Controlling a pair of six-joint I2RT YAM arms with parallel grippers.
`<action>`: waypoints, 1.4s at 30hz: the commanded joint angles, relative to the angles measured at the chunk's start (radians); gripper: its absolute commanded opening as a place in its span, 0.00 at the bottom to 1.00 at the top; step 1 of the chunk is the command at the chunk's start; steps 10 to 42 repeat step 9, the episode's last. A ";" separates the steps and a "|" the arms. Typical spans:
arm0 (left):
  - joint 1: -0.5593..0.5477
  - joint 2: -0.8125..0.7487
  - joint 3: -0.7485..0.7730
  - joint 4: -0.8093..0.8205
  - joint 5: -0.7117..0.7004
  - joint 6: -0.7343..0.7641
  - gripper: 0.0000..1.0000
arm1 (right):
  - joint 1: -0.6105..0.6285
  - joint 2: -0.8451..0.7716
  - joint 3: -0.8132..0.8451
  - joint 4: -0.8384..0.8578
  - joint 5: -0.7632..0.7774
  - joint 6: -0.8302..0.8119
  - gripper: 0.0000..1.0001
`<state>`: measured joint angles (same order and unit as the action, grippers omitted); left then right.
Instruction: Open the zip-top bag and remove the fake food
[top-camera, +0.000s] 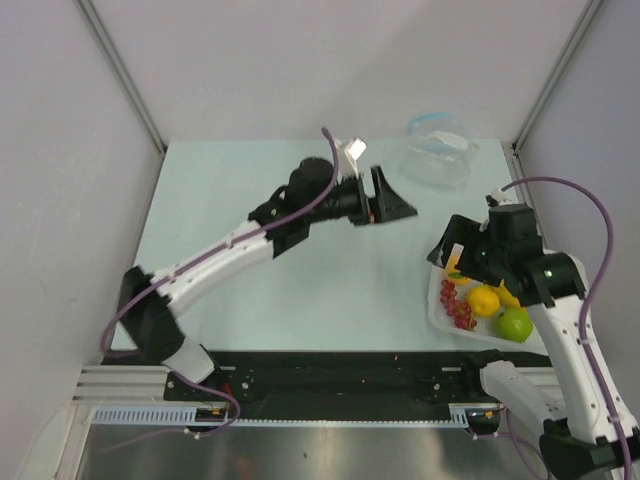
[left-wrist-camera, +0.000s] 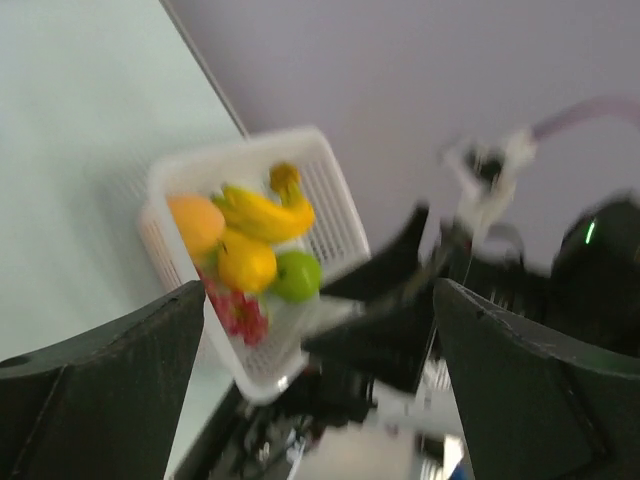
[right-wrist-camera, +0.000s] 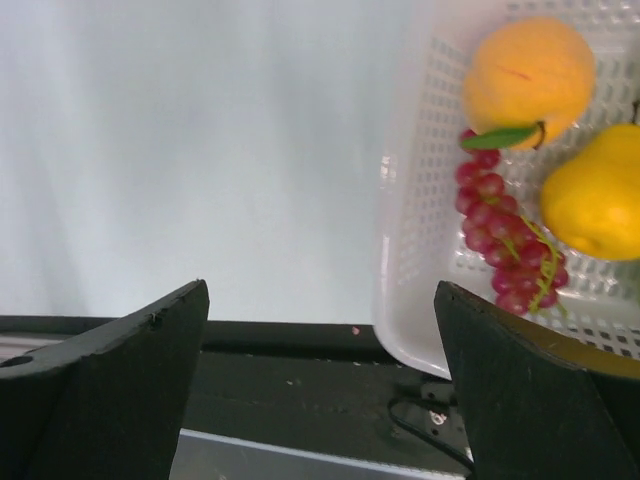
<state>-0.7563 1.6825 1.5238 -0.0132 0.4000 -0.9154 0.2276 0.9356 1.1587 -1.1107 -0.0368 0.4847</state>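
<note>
Left gripper (left-wrist-camera: 320, 300) and right gripper (right-wrist-camera: 320, 300) gape empty; fake food (top-camera: 485, 300) fills white basket (right-wrist-camera: 400, 250), zip-top bag (top-camera: 438, 152) apart.

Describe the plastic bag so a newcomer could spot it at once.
Look at the pale table, far right corner. The bag lies there alone: clear, crumpled, with a bluish strip on top, unlike the white basket of bright fruit at the near right edge.
</note>
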 joint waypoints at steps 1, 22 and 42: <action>-0.139 -0.334 -0.297 -0.084 -0.146 0.184 1.00 | 0.016 -0.196 0.012 0.133 -0.083 0.055 1.00; -0.181 -0.935 -0.701 0.057 -0.262 0.099 1.00 | 0.016 -0.451 0.022 0.135 -0.204 0.222 1.00; -0.181 -0.935 -0.701 0.057 -0.262 0.099 1.00 | 0.016 -0.451 0.022 0.135 -0.204 0.222 1.00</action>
